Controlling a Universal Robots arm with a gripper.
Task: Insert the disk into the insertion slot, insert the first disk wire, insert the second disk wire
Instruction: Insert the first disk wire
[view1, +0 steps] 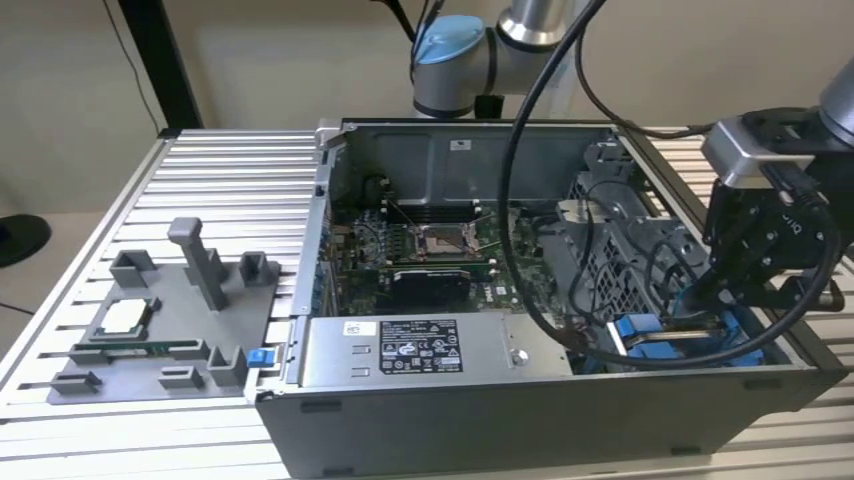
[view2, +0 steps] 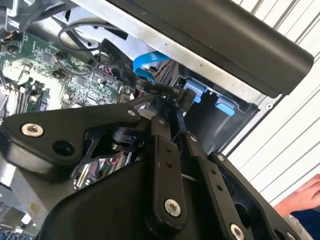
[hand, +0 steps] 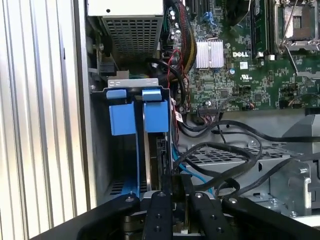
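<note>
Currently I am working above a ribbed aluminium table (view1: 214, 160), reaching down into an open grey steel computer case (view1: 534, 400) at the corner nearest me. Directly below my tips lies the insertion slot (hand: 131, 83), a grey perforated-metal bay with bright blue plastic tabs (hand: 156, 116). The disk (hand: 161, 150), a flat silver-grey drive in a blue frame, appears seated in that bay. I see it edge-on as a dark slab just ahead of my tips, so I judge the first step done. My gripper (view2: 177, 107) has its jaws drawn nearly together, and they appear clamped on the small black plastic plug (view2: 183, 97) of a black disk wire (view2: 117, 55). A bright blue flat cable (view2: 146, 64) loops just beyond the plug, apart from my jaws.

Handling note: the wire is limp and light. The plug is rigid, small and likely fragile at its contacts. Hold belongs on the plug body, never the cord, with the plug square to the disk's socket.
</note>
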